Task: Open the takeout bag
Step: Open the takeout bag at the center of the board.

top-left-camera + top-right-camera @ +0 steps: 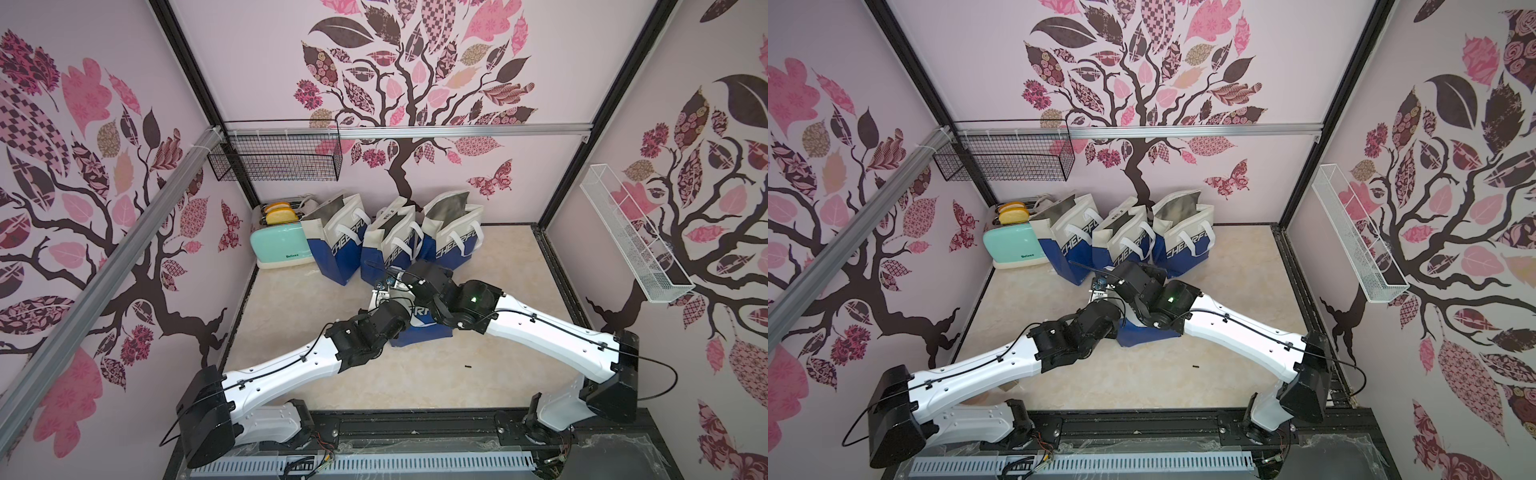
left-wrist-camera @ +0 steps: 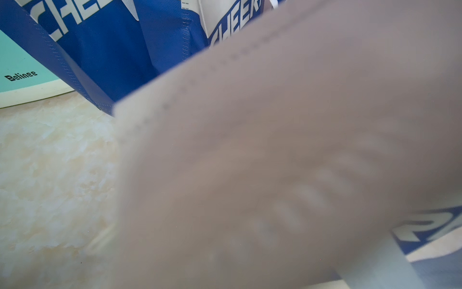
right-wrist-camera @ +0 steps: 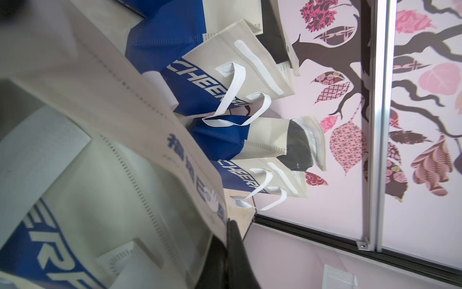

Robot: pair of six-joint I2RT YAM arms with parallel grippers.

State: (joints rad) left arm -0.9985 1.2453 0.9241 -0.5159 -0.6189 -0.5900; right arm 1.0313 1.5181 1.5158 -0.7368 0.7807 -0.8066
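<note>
The takeout bag [image 1: 424, 332] is beige above and blue below with white lettering. It stands mid-table under both wrists in both top views [image 1: 1138, 334]. My right gripper [image 3: 228, 225] is shut, its black fingers pinching the beige top edge of the bag [image 3: 112, 150]. In a top view it sits at the bag's far side [image 1: 395, 284]. My left gripper [image 1: 380, 301] is at the bag's near top edge. Bunched beige bag fabric [image 2: 275, 150] fills the left wrist view and hides the left jaws.
Three more bags of the same kind [image 1: 336, 245] [image 1: 390, 245] [image 1: 453, 237] stand with open mouths along the back wall. A mint toaster [image 1: 280, 249] holding bread sits at the back left. A black wire basket [image 1: 278, 153] and a white wire shelf [image 1: 631, 241] hang on the walls.
</note>
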